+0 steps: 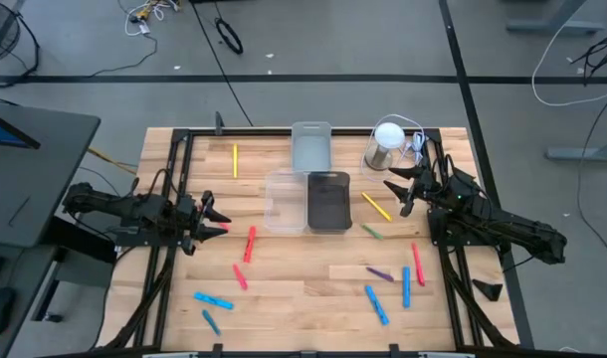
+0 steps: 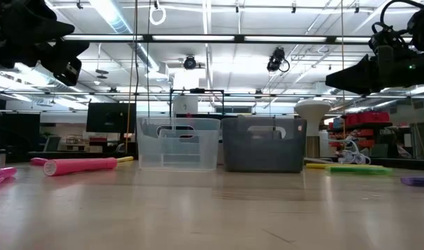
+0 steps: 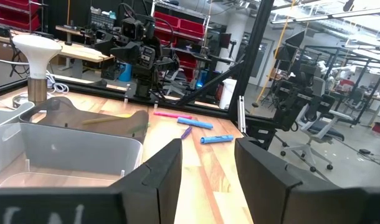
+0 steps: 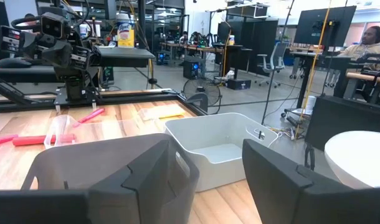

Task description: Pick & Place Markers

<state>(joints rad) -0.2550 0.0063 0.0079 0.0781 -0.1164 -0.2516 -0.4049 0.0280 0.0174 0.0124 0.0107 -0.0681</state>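
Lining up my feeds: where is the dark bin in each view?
High: dark bin at table centre, right of the clear bin.
Low: centre-right, beside the clear bin.
Left wrist: behind the clear bin.
Right wrist: nearest bin, foreground.
Shared landmark: white lamp, seen in all four.

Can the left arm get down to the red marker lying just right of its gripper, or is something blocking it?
Probably yes. The left gripper is open and empty, and the red marker lies alone on bare wood nearby. The clear bin stands beyond it, not between them.
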